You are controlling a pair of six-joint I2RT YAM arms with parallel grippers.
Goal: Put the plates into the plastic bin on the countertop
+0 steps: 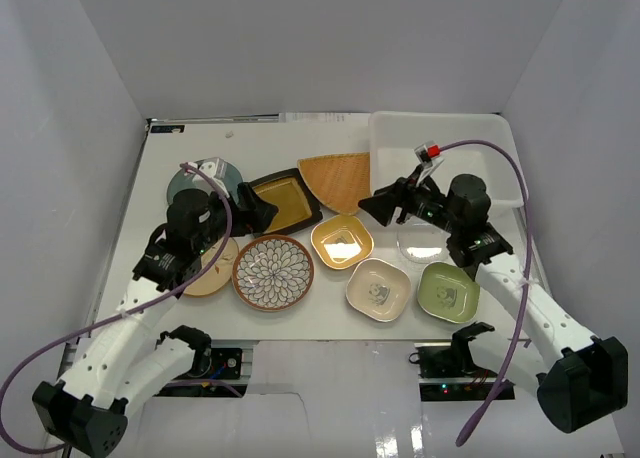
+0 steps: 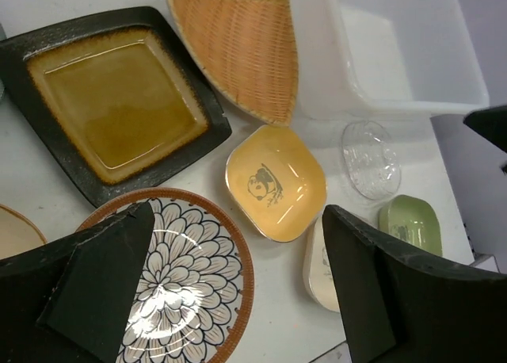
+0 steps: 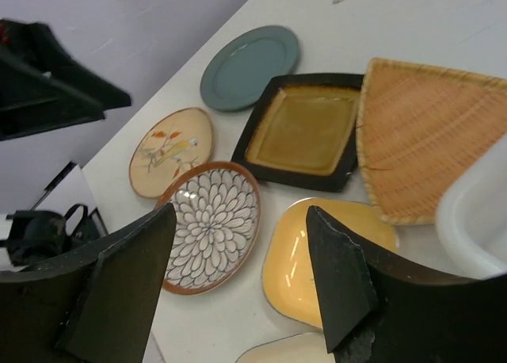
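Reach stage, nothing lifted. Spread wide and empty: left gripper (image 2: 238,212), right gripper (image 3: 242,212). All plates (image 1: 273,271) on desk (image 1: 260,143) beside plastic bin (image 1: 400,138), none seen inside. Next, probably: lower onto yellow square dish (image 1: 342,241) near bin, pinch rim.

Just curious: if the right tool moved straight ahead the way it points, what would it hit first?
Probably the petal-patterned plate, which sits framed by the open right tool. The yellow square dish lies close beside it, and depth is unclear.
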